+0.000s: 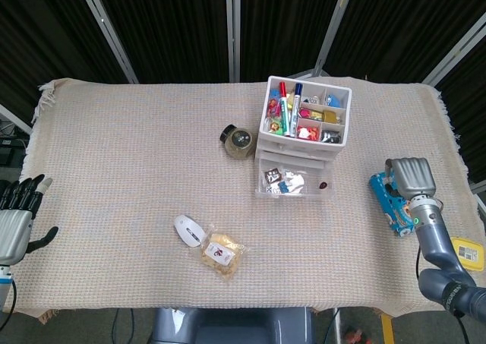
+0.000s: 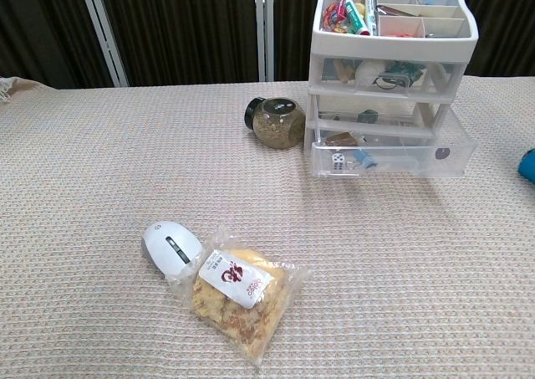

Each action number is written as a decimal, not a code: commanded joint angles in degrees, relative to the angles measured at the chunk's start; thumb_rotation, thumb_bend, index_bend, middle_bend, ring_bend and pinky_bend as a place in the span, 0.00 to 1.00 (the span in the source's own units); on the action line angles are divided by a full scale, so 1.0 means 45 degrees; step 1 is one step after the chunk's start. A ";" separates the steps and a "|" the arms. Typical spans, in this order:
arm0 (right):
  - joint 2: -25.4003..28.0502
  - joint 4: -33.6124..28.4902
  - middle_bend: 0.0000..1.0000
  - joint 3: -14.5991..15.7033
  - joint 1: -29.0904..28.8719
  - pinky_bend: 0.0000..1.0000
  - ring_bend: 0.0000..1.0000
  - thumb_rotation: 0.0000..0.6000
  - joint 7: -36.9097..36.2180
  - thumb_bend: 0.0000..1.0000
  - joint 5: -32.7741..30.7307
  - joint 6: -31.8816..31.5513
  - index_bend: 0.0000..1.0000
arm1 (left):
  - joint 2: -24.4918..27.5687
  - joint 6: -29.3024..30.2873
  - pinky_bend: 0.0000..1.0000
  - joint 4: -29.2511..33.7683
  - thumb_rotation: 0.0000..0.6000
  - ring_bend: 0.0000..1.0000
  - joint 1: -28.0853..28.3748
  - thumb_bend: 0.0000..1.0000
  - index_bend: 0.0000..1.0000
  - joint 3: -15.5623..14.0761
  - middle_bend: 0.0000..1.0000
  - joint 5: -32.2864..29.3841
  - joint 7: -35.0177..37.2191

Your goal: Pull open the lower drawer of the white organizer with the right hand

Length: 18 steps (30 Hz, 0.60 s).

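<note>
- My left hand (image 1: 17,222) hangs off the table's left edge, fingers apart, holding nothing.
- White mouse (image 1: 187,230) near the front edge, touching a snack bag (image 1: 222,254) on its right.
- Round jar (image 1: 240,141) on its side, just left of the white organizer (image 1: 305,115).
- Organizer sits near the table's (image 1: 114,162) back edge, right of centre; top tray holds markers and small bits.
- Lower drawer (image 1: 295,178) is pulled out toward the front, small items visible inside.
- My right hand (image 1: 410,178) is at the right edge over the blue cookie box (image 1: 388,205), well apart from the drawer; can't tell how the fingers lie.
- Yellow container (image 1: 469,253) at the front right corner.
</note>
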<state>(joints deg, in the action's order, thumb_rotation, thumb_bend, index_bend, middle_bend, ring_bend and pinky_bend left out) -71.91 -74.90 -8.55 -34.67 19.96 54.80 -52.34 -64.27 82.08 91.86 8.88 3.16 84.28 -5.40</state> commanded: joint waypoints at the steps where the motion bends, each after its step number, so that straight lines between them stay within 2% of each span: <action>1: -0.0019 -0.0155 1.00 0.0089 0.0077 0.72 1.00 1.00 -0.0041 0.26 0.0049 0.0036 0.58 | 0.0006 -0.0005 0.00 0.0005 1.00 0.00 0.0003 0.29 0.00 -0.0003 0.00 0.0007 0.0015; 4: -0.0034 -0.0422 1.00 0.0363 0.0078 0.72 1.00 1.00 0.0256 0.25 0.0160 0.0229 0.58 | 0.0019 -0.0005 0.00 0.0008 1.00 0.00 0.0003 0.29 0.00 -0.0013 0.00 0.0031 0.0050; 8: -0.0223 -0.0059 1.00 0.0434 0.0049 0.72 1.00 1.00 0.0787 0.25 -0.0169 0.0180 0.58 | 0.0023 -0.0002 0.00 -0.0006 1.00 0.00 -0.0004 0.29 0.00 -0.0024 0.00 0.0043 0.0082; 18: -0.0363 0.0675 1.00 0.0225 0.0184 0.72 1.00 1.00 0.1223 0.25 -0.2309 0.0753 0.57 | 0.0057 -0.0043 0.00 0.0013 1.00 0.00 0.0019 0.29 0.00 -0.0028 0.00 0.0057 0.0137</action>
<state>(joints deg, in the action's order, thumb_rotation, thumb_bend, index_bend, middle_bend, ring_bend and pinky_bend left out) -73.55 -72.32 -7.44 -34.02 25.16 45.70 -49.86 -64.00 81.89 91.91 8.97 3.04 84.54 -4.79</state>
